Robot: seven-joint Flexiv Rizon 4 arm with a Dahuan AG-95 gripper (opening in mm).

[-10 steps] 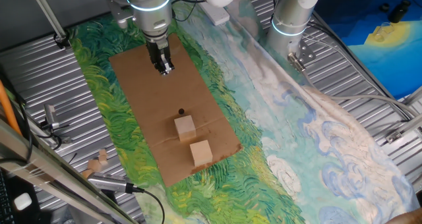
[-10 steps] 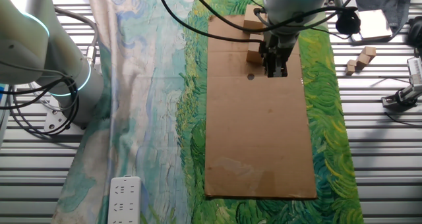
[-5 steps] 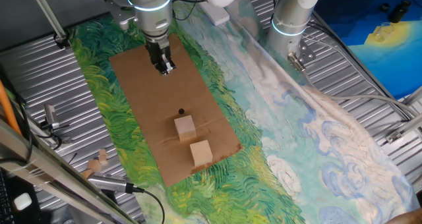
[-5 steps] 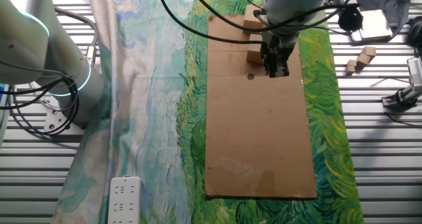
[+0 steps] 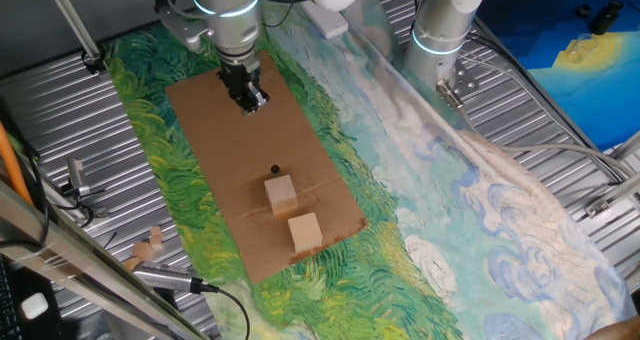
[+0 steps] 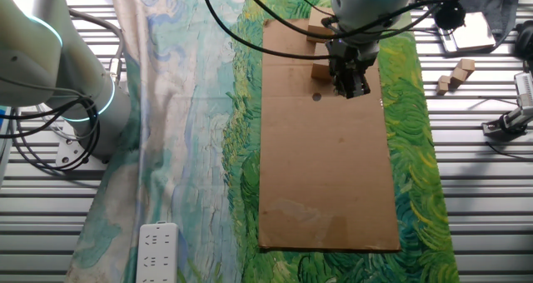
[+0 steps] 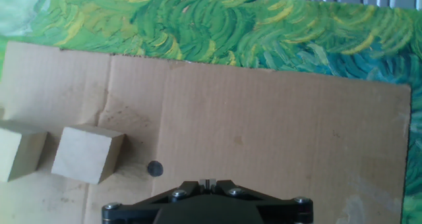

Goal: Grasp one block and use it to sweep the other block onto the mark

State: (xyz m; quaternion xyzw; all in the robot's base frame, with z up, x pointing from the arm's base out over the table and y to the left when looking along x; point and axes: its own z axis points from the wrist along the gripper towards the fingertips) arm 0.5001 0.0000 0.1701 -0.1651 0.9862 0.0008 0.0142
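While the tiny round black mark lies bare on the brown cardboard sheet, a pale wooden cube sits just at its 6 o'clock, a second cube beyond. Black two-finger gripper hovers at 11 o'clock, clenched, grasping nothing.

Surface: I see ribbed metal.
Cloth: painted, lies directly on the surface.
Small wooden pieces: on bare metal beside cloth.
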